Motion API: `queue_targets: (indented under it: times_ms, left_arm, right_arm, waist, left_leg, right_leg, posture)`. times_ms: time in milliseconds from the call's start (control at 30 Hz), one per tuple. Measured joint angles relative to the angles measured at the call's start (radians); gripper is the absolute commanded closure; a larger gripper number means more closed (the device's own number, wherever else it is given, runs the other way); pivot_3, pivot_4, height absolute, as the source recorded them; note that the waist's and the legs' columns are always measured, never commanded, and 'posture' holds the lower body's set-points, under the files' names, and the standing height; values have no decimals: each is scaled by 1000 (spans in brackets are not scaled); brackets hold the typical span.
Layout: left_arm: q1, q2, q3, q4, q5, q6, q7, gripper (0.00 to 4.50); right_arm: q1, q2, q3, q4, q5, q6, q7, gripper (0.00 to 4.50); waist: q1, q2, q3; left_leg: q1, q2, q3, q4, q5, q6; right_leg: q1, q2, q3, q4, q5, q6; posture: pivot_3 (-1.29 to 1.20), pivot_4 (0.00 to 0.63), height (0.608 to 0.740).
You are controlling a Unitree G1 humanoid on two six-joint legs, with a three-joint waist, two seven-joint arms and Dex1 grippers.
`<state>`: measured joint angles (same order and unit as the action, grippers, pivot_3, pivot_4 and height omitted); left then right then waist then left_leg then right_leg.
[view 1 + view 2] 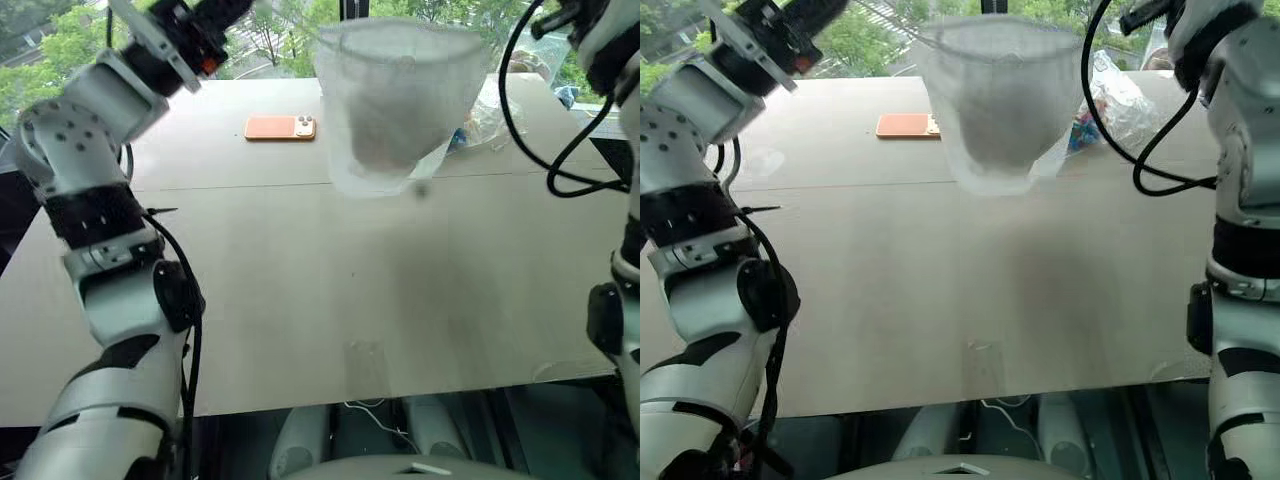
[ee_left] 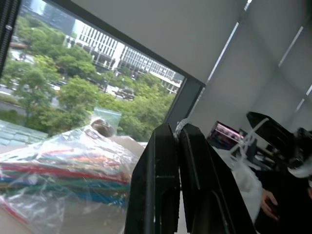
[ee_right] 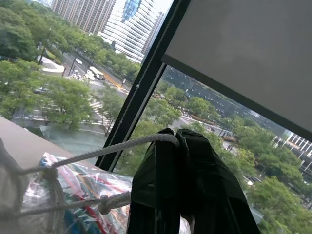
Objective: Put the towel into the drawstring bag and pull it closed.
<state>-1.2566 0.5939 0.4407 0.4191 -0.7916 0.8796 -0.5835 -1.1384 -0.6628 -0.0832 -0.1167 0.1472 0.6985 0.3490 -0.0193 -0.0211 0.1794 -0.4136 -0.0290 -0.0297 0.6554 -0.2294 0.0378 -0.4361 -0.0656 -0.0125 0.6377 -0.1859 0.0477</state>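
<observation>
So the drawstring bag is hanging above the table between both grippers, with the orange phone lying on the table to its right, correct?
Not quite: the orange phone lies to the left of the drawstring bag, as the left eye view shows. The bag does hang above the table.

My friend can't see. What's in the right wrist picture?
Two black gripper fingers, pressed shut, pinch a white cord of the thin see-through white drawstring bag. Behind sits a clear plastic bag of colourful items, then a big window with trees and tall buildings.

place: high-rise office or lab | clues: big window (image 3: 146, 87) behind the plain table (image 1: 330, 300), roller blind (image 3: 243, 53) above, towers outside
</observation>
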Motion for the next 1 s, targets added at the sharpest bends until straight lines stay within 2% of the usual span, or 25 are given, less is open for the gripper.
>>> queue_targets:
  times_ms: [167,233,367,467,633,700,900,1000]
  left_arm:
    - [26,23,-64,71,81,-75,-68,4469]
    - [8,25,-58,119,89,-91,-67,4469]
    - [46,78,-120,128,178,-183,-106,4469]
    - [78,95,-127,309,258,-297,-51,4469]
    - [66,93,-126,482,308,-408,65,4469]
    - [45,91,-126,506,309,-430,65,4469]
    - [-31,91,-109,534,302,-475,63,4469]
    - [117,95,-139,358,269,-360,-84,4469]
  right_arm:
    - [6,-62,50,39,-45,-59,56,4500]
    - [4,-39,3,36,-11,-8,50,4500]
    - [115,-131,-7,15,-46,-17,54,4500]
    - [185,-185,-27,50,-71,-32,43,4500]
    - [253,-231,-68,88,-87,-99,3,4500]
    - [261,-236,-72,119,-88,-122,-8,4500]
    - [258,-295,-79,132,-83,-177,-13,4500]
    - [343,-287,-212,64,44,-45,56,4500]
  waist:
    - [3,-1,1]
    - [5,-2,1]
    - [8,-2,1]
    - [5,-2,1]
    - [6,-2,1]
    - [5,-2,1]
    - [5,-2,1]
    - [4,-2,1]
  left_leg:
    - [-4,-1,2,-3,1,-2]
    - [-8,-1,1,-2,3,-4]
    - [-10,-2,2,-4,3,-5]
    - [-10,-2,4,-3,2,-4]
    - [-10,-1,4,-2,0,0]
    - [-11,-1,4,-1,0,0]
    - [-11,-1,4,-2,0,0]
    - [-11,-1,4,-1,1,-2]
  right_leg:
    - [-5,-4,1,0,0,0]
    - [-8,-4,1,0,0,1]
    - [-10,-5,1,-1,0,1]
    - [-12,-5,2,0,0,1]
    - [-12,-5,2,1,0,1]
    - [-12,-5,2,1,0,1]
    - [-11,-5,2,1,0,1]
    - [-11,-5,2,2,0,1]
  posture:
    - [0,150,740]
    - [0,150,740]
    - [0,150,740]
    - [0,150,740]
    - [0,150,740]
    - [0,150,740]
    - [0,150,740]
    - [0,150,740]
